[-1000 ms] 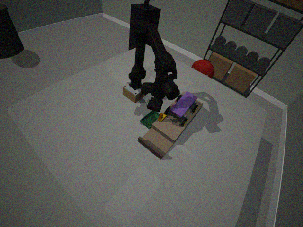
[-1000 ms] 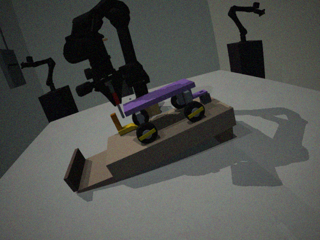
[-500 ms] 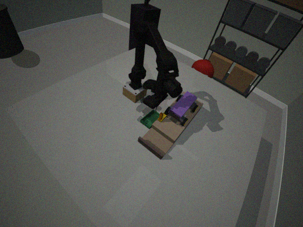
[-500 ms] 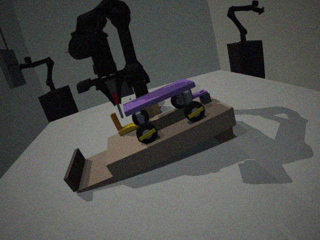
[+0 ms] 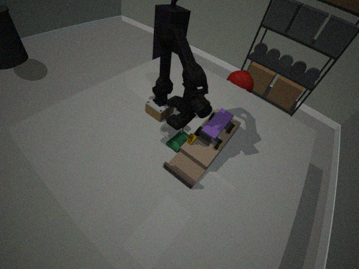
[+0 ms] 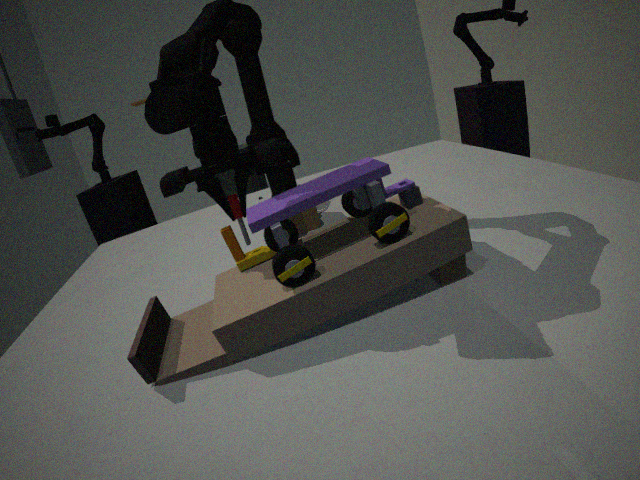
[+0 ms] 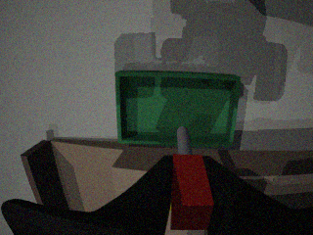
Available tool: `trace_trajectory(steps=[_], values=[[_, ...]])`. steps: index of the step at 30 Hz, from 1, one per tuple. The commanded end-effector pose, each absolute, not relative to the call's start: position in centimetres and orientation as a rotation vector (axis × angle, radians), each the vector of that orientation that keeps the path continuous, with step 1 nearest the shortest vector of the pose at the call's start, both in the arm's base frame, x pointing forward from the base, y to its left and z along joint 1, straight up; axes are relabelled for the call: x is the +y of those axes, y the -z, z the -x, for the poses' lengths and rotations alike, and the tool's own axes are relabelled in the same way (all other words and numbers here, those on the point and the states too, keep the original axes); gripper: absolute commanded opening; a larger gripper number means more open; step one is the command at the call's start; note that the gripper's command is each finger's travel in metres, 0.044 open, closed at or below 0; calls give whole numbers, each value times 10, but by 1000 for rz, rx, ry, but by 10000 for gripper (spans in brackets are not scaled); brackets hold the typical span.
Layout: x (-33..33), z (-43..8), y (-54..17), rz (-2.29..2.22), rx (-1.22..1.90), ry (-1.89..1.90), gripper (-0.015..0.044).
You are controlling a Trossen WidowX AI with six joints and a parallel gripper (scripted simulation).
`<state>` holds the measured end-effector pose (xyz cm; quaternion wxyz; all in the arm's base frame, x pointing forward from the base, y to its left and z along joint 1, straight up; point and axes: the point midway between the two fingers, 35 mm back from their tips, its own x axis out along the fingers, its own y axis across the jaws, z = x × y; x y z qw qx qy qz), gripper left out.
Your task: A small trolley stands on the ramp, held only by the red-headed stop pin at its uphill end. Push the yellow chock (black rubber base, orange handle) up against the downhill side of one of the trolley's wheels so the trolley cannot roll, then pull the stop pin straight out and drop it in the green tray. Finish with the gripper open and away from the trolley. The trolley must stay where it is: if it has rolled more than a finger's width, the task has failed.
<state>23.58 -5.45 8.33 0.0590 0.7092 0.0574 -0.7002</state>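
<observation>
The purple trolley (image 5: 217,123) (image 6: 317,190) stands on the wooden ramp (image 5: 197,154) (image 6: 336,286) (image 7: 93,168), its tongue beside the grey block at the uphill end. The yellow chock (image 5: 191,139) (image 6: 255,256) with its orange handle upright lies on the downhill side of the trolley's far front wheel, seemingly against it. My gripper (image 6: 235,203) (image 7: 186,164) is shut on the red-headed stop pin (image 6: 244,232) (image 7: 192,181), shaft pointing down and slightly tilted. The pin is clear of the ramp; in the wrist view its tip overlaps the near wall of the green tray (image 5: 174,144) (image 7: 176,74). The exact height is unclear.
The ramp's raised end stop (image 5: 178,176) (image 6: 149,341) (image 7: 41,171) is at its low end. The tray lies on the floor right beside the ramp. A wooden box (image 5: 153,112) stands by the arm's base. A red ball (image 5: 242,80) and shelves stand farther off.
</observation>
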Motion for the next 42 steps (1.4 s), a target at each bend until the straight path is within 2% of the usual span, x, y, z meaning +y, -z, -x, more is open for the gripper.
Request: trace_trajectory(steps=[1, 10, 26, 33, 42], values=[[-56, -236, -81, -2151, 141, 2106, 0], [-64, -238, -55, -2092, -17, 2023, 0], [-84, -241, -19, -2087, -29, 2017, 0], [-81, -241, -19, -2088, -29, 2017, 184], [-73, -240, -16, -2088, -28, 2017, 190]])
